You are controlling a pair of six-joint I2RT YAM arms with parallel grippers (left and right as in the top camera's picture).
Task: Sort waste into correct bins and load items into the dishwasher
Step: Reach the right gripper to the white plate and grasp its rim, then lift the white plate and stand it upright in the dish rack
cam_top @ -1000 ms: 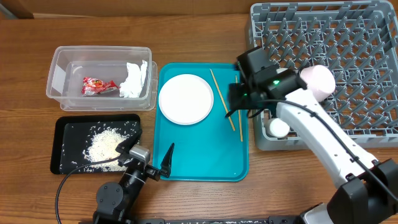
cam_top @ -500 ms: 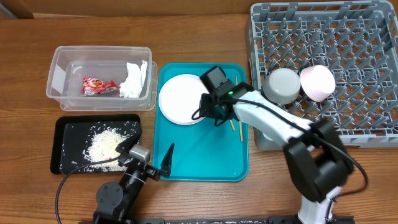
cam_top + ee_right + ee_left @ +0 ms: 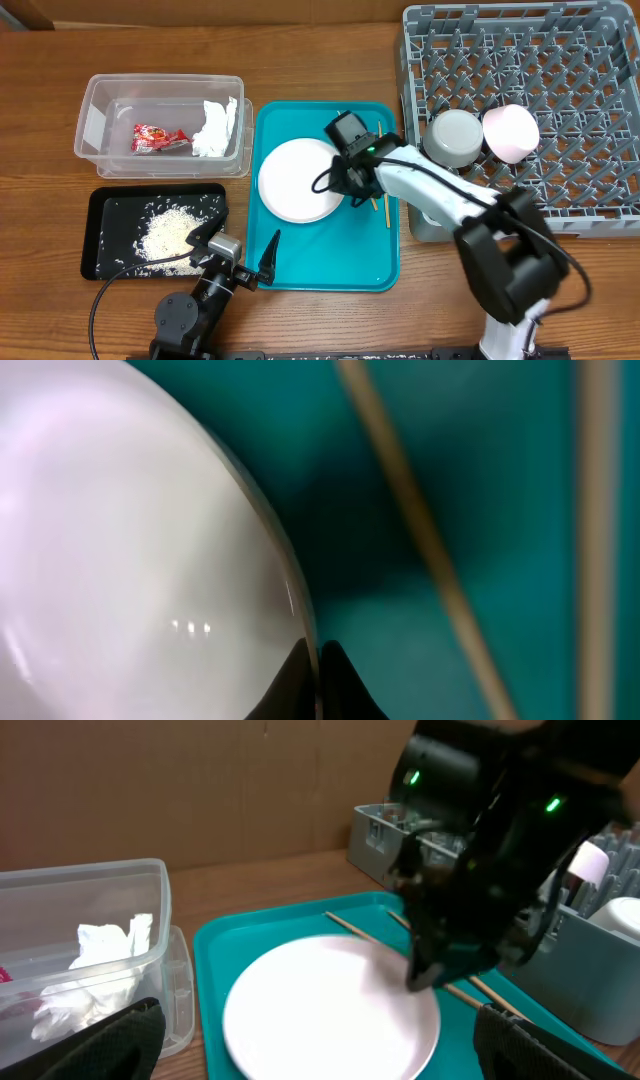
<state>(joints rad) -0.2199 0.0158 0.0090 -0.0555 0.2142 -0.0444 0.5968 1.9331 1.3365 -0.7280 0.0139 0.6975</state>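
The large white plate (image 3: 295,180) lies on the teal tray (image 3: 335,260); it also shows in the left wrist view (image 3: 320,1010). My right gripper (image 3: 343,185) is shut on the plate's right rim, and its fingertips (image 3: 318,665) pinch the edge of the plate (image 3: 130,560). Two wooden chopsticks (image 3: 385,212) lie on the tray just right of it, partly under the arm, and show in the right wrist view (image 3: 420,530). My left gripper (image 3: 245,252) is open and empty at the tray's front left corner. The silvery-grey bowl (image 3: 456,138) and a pale pinkish-white cup (image 3: 510,132) sit in the grey dish rack (image 3: 520,50).
The clear tub (image 3: 95,110) at the left holds the red wrapper (image 3: 158,138) and the white napkin (image 3: 215,128). The black tray (image 3: 100,215) in front of it holds the rice (image 3: 170,235). The dish rack's wall stands right beside the teal tray.
My right gripper moved down to the plate's right rim and shut on it. The plate has shifted slightly toward the front. The left arm has not moved.
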